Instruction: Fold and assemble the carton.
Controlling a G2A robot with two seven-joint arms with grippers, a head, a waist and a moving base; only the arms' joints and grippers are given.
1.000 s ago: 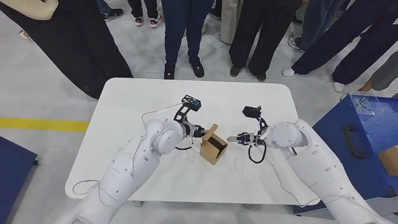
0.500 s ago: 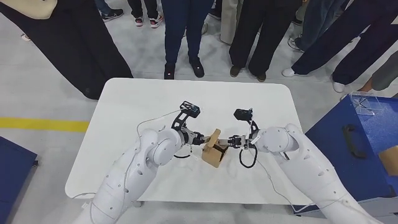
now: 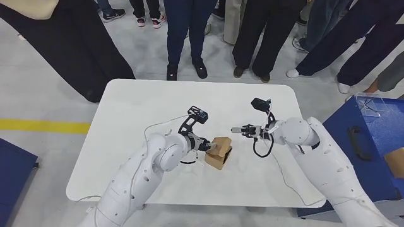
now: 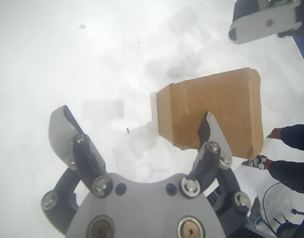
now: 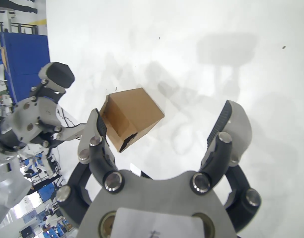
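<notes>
Carton [image 3: 219, 152] sits mid-frame, looking nearly boxed; left gripper [image 3: 206, 146] and right gripper [image 3: 235, 129] both gape empty; next, its loose end probably needs pressing shut.

Two arms bent inward, grippers pointed toward each other.
The left gripper [image 3: 206, 145] has its fingers [image 4: 60, 122] spread wide. The right gripper [image 3: 236, 129] sits near it but apart, forearm stretched across, its fingers [image 5: 238, 122] parted just as wide.

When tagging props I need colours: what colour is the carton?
The carton is plain brown, best in left wrist view.
</notes>
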